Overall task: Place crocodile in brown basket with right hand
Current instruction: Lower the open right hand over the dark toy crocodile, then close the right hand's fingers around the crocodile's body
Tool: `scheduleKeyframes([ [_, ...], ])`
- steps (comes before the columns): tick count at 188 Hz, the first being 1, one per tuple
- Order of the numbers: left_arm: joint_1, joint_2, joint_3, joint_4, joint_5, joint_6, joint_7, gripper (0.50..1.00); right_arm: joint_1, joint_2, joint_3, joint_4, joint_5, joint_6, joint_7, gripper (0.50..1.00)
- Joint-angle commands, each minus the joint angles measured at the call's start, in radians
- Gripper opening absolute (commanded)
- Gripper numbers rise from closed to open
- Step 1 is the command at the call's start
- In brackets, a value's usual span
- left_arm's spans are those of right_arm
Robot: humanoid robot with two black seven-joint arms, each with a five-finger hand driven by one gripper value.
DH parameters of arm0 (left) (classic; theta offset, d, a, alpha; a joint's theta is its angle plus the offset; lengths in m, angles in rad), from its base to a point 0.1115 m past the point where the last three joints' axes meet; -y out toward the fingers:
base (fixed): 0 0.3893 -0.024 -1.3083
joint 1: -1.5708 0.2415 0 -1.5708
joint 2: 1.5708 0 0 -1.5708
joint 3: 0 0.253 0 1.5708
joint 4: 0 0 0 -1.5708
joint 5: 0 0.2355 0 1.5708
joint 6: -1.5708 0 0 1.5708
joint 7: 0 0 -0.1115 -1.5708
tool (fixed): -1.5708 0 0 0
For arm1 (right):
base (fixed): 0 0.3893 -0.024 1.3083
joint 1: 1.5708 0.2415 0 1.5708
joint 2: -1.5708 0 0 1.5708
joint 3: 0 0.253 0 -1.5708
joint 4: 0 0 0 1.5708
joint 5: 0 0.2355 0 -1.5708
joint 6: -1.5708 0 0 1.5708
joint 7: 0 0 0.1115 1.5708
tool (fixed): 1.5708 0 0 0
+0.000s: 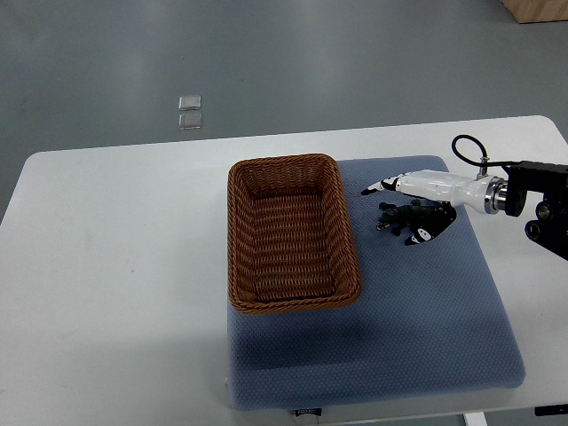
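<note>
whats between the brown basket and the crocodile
Only a bare strip of blue mat, as the top view shows; the crocodile sits partly under the right robot hand.

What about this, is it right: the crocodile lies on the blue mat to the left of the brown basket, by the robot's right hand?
Not quite. The top view shows the crocodile on the blue mat to the right of the brown basket, not the left, by the robot's right hand.

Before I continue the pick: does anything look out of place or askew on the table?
Nothing stands out. The brown basket sits upright and empty on the blue mat, and the right hand is over the dark crocodile beside it.
</note>
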Motion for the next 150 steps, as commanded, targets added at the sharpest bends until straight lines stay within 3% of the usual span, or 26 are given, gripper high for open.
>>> scheduleKeyframes([
  [1, 0.0, 0.0, 0.0, 0.0, 0.0, 0.0, 0.0, 1.0, 0.016, -0.001, -0.038, -0.007, -0.02, -0.031, -0.007, 0.928],
  [55, 0.0, 0.0, 0.0, 0.0, 0.0, 0.0, 0.0, 1.0, 0.033, -0.001, -0.092, -0.033, -0.037, -0.121, -0.051, 0.926],
  [150, 0.0, 0.0, 0.0, 0.0, 0.0, 0.0, 0.0, 1.0, 0.046, 0.01, -0.133, -0.044, -0.044, -0.164, -0.091, 0.909],
])
